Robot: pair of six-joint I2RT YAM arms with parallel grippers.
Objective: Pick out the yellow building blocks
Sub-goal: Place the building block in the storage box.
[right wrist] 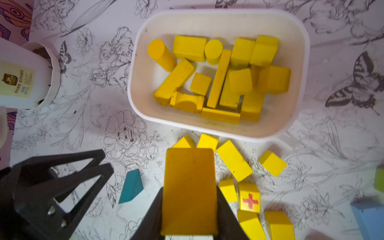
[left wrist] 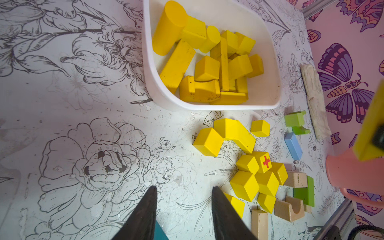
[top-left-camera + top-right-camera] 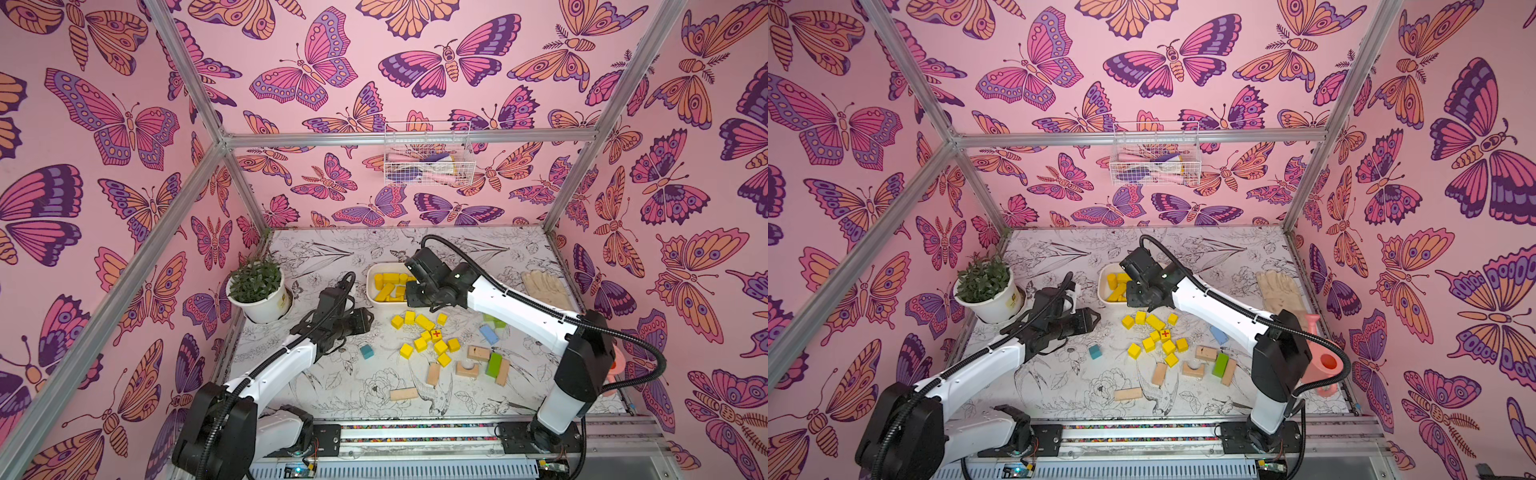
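The left tool [image 2: 184,188] hangs narrowly parted and empty near the loose yellow blocks [image 2: 245,166] on the worktop [image 2: 83,104], while the right tool [image 1: 190,189] clamps a yellow bar [image 1: 189,178] above them, close by the white bin [image 1: 295,62] with its stored yellow blocks [image 1: 218,79].

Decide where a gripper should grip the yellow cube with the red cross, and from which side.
Its two opposite upright faces, coming straight down from above. The cross cube sits packed among other yellow cubes, some touching it, so a sideways approach looks blocked. Probably choose the pair of faces with the most gap.
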